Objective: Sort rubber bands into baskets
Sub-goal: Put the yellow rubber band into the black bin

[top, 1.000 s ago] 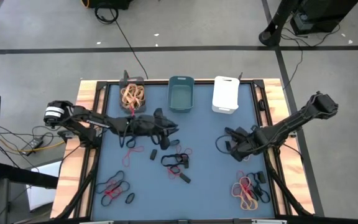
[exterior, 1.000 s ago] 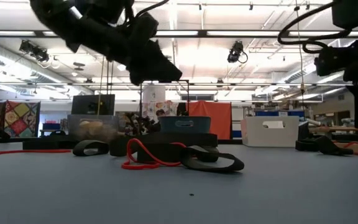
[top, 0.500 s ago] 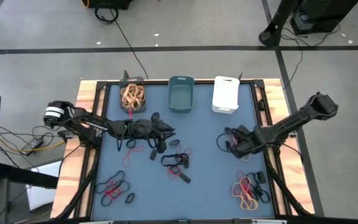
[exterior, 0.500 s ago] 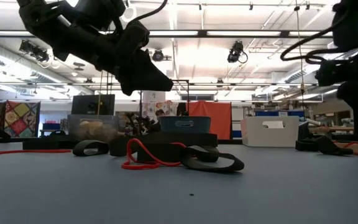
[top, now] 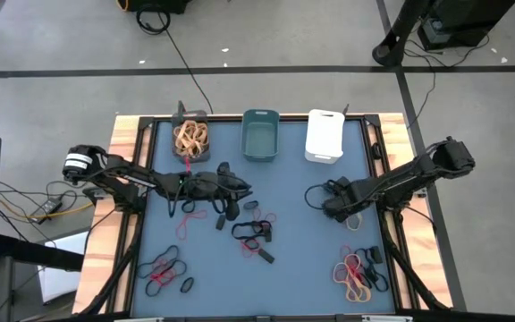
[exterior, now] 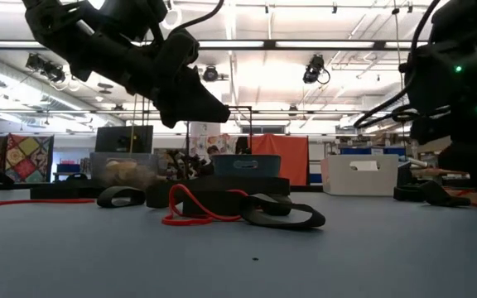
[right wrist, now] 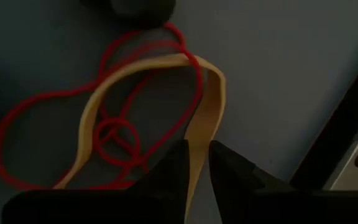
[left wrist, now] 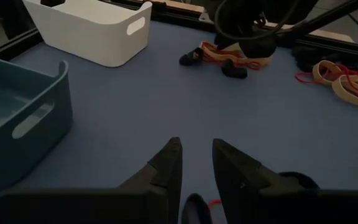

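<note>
Blue table [top: 293, 268]: right gripper [right wrist: 196, 163] is closing on a tan band [right wrist: 199, 134]; left gripper [left wrist: 196, 163] hovers empty, fingers slightly parted.

Seen from overhead, my left gripper [top: 231, 190] hangs over the blue table [top: 302, 268], with the dark grey basket [top: 190, 137] of tan rubber bands [top: 191, 136] beyond it and the teal basket [top: 260, 135] and white basket [top: 325, 136] farther toward my right. Loose black and red bands [top: 254, 229] lie just on the near side of it. My right gripper [top: 336, 204] is low near the table's right edge, a tan and red pile [top: 358, 275] nearer the front edge.
</note>
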Controlling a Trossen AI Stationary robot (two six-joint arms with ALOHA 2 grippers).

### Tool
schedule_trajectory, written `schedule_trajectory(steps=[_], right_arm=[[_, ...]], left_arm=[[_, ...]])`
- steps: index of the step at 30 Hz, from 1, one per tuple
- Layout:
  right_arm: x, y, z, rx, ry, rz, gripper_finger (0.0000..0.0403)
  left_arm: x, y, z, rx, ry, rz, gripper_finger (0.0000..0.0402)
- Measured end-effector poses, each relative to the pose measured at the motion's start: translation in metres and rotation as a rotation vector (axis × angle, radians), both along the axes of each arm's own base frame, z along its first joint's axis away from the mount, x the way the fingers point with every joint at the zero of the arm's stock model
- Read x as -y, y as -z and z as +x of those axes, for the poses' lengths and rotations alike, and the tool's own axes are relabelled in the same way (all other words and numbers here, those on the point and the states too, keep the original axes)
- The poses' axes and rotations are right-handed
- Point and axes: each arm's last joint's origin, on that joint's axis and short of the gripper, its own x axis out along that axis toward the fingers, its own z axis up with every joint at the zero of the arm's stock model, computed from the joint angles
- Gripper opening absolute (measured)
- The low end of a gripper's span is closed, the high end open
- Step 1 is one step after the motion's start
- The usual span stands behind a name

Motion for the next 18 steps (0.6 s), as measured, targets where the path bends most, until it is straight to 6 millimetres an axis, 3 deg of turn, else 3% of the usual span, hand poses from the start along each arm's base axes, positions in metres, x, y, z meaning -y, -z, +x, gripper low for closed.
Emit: schedule_trajectory(steps=[6, 14, 18], right_arm=[[-0.001, 0.001, 0.004, 0.022, -0.055, 0.047, 0.0010], [-0.003, -0.010, 0.005, 0.108, -0.071, 0.057, 0.0008], [-0.002, -0.025, 0.005, 0.135, -0.053, 0.027, 0.0042]], left_arm=[[0.000, 0.000, 0.000, 0.001, 0.000, 0.000, 0.0094], [0.000, 0.000, 0.000, 0.002, -0.001, 0.000, 0.0094], [0.000, -0.001, 0.000, 0.004, -0.005, 0.001, 0.0094]])
